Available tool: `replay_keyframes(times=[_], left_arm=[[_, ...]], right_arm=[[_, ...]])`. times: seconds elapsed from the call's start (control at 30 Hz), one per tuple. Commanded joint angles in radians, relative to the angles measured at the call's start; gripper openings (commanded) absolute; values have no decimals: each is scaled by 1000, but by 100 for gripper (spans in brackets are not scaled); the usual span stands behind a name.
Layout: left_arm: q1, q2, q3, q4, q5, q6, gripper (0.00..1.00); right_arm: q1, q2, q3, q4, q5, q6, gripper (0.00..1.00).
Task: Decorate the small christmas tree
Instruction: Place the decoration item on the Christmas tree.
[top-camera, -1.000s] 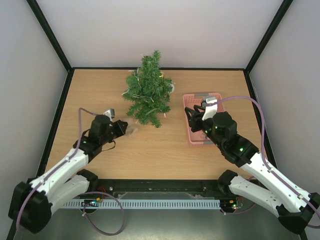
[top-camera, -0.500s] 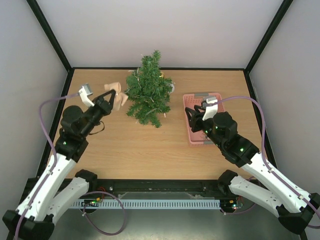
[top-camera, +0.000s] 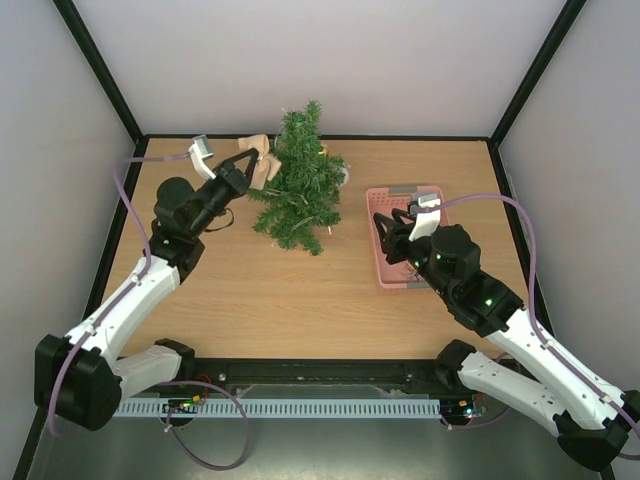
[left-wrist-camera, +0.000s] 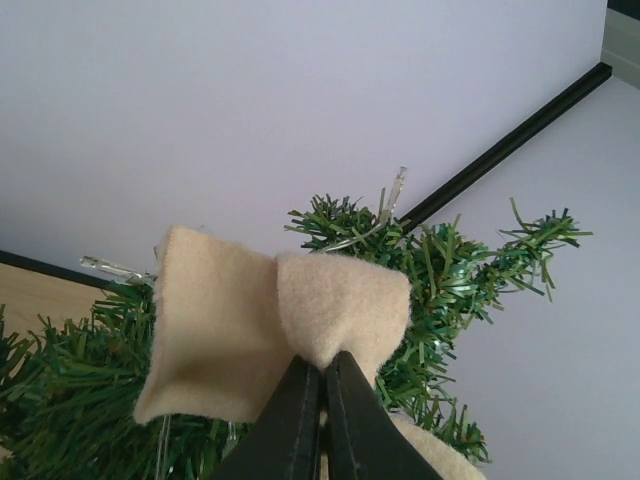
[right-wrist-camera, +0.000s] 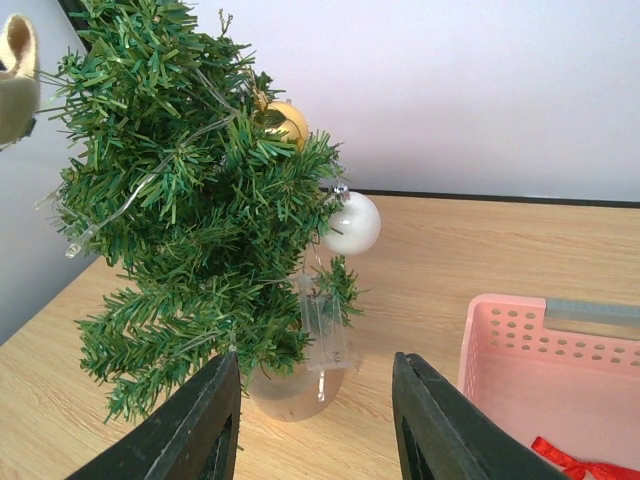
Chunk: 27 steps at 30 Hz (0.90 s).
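The small christmas tree (top-camera: 297, 190) stands at the back middle of the table, with a white bauble (right-wrist-camera: 352, 223), a gold bauble (right-wrist-camera: 287, 120) and a clear light string on it. My left gripper (top-camera: 248, 165) is raised against the tree's upper left side. It is shut on a beige felt ornament (left-wrist-camera: 270, 315), which hangs in front of the top branches (left-wrist-camera: 455, 275). My right gripper (right-wrist-camera: 315, 375) stands open and holds nothing. It hovers over the near end of the pink basket (top-camera: 381, 272), facing the tree's pale base (right-wrist-camera: 285, 390).
The pink basket (right-wrist-camera: 500, 345) lies right of the tree, with a red bow (right-wrist-camera: 570, 462) inside. A clear battery box (right-wrist-camera: 322, 335) hangs low on the tree. Black frame rails and pale walls close in the table on three sides.
My left arm has lifted the felt ornament from the table by the tree's foot, swung out left, then brought it up against the tree's top. The right arm has barely moved.
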Motion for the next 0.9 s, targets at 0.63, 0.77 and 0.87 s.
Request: replay_keyframes(times=[0.63,0.77,0.87], left_arm=[[-72,176,3,220,-42,4,2],[-76,184,6,193,-46,23,7],[-76,172,7,173,-55,31,10]], right_arm=[[1,17,23,11,20,-17,41],[1,5,13,12,25,-20,41],[1,6,19,8,27,-25,41]])
